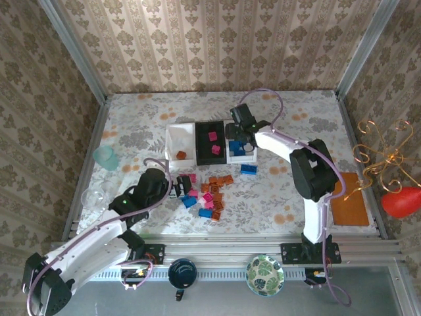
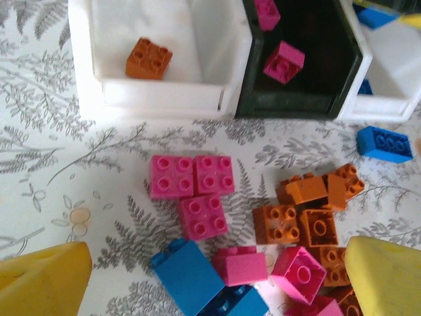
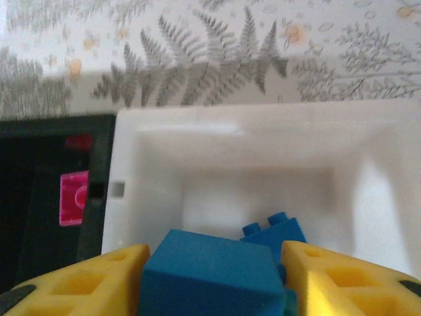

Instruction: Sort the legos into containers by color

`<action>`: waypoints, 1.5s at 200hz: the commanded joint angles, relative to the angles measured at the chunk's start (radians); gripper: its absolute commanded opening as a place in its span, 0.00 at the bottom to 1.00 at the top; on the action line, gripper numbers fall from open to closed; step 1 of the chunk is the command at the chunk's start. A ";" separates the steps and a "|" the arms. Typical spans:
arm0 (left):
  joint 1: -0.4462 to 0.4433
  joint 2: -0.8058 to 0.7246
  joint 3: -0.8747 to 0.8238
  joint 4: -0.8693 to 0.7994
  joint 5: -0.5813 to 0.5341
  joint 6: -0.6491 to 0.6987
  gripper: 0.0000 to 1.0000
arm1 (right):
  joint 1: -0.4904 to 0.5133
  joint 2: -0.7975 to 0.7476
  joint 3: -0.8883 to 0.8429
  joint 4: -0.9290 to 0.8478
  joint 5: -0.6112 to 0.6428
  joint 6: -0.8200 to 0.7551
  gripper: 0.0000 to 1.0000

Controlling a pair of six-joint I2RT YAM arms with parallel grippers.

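Three containers stand in a row: a left white tray point(image 1: 179, 135) with one orange lego point(image 2: 148, 58), a black tray point(image 1: 202, 150) with two pink legos point(image 2: 284, 61), and a right white tray point(image 3: 237, 141) with a blue lego point(image 3: 279, 232). My right gripper point(image 3: 210, 273) hangs over that right tray, opening to let go of a blue lego point(image 3: 207, 270) between its yellow fingers. My left gripper point(image 2: 217, 280) stands open above the loose pile of pink, orange and blue legos point(image 1: 210, 194), touching none. One blue lego point(image 2: 385, 143) lies apart by the right tray.
A translucent green cup point(image 1: 105, 157) and a clear glass point(image 1: 92, 195) stand at the left. An orange mat point(image 1: 348, 199), a wire stand and a red object point(image 1: 401, 201) are at the right. A dark cup point(image 1: 182, 272) and a green-patterned bowl point(image 1: 265, 275) sit at the near rail.
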 commanded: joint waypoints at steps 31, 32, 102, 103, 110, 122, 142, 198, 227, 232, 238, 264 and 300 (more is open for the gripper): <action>0.009 -0.021 -0.034 -0.101 0.026 -0.038 0.97 | 0.029 -0.121 -0.070 0.039 -0.066 0.006 0.73; 0.009 -0.020 -0.036 -0.100 0.028 -0.038 0.97 | 0.030 -0.126 -0.075 0.041 -0.067 0.006 0.73; 0.001 0.223 -0.054 0.066 0.096 -0.039 0.77 | 0.171 -0.346 -0.359 0.116 -0.079 0.010 0.74; 0.002 0.225 -0.053 0.066 0.095 -0.038 0.76 | 0.172 -0.349 -0.362 0.117 -0.079 0.011 0.74; 0.001 0.249 -0.050 0.067 0.083 -0.041 0.73 | 0.175 -0.367 -0.384 0.120 -0.080 0.016 0.74; 0.001 0.275 -0.051 0.073 0.067 -0.044 0.71 | 0.177 -0.399 -0.416 0.128 -0.084 0.022 0.74; 0.010 0.320 -0.057 0.115 0.077 -0.039 0.71 | 0.180 -0.448 -0.455 0.133 -0.084 0.029 0.74; 0.048 0.326 -0.047 0.005 0.008 -0.064 0.45 | 0.180 -0.497 -0.489 0.137 -0.077 0.035 0.74; 0.087 0.226 -0.064 -0.050 0.012 -0.051 0.44 | 0.180 -0.490 -0.485 0.140 -0.080 0.038 0.74; 0.089 0.211 -0.065 -0.051 0.018 -0.044 0.46 | 0.180 -0.487 -0.486 0.139 -0.081 0.037 0.74; 0.088 0.195 -0.062 -0.049 0.028 -0.038 0.49 | 0.180 -0.487 -0.482 0.139 -0.082 0.037 0.74; 0.059 0.164 -0.042 -0.005 0.062 -0.014 0.68 | 0.180 -0.490 -0.475 0.136 -0.077 0.034 0.74; 0.034 0.292 0.001 0.058 0.056 0.008 0.77 | 0.180 -0.496 -0.471 0.126 -0.074 0.030 0.74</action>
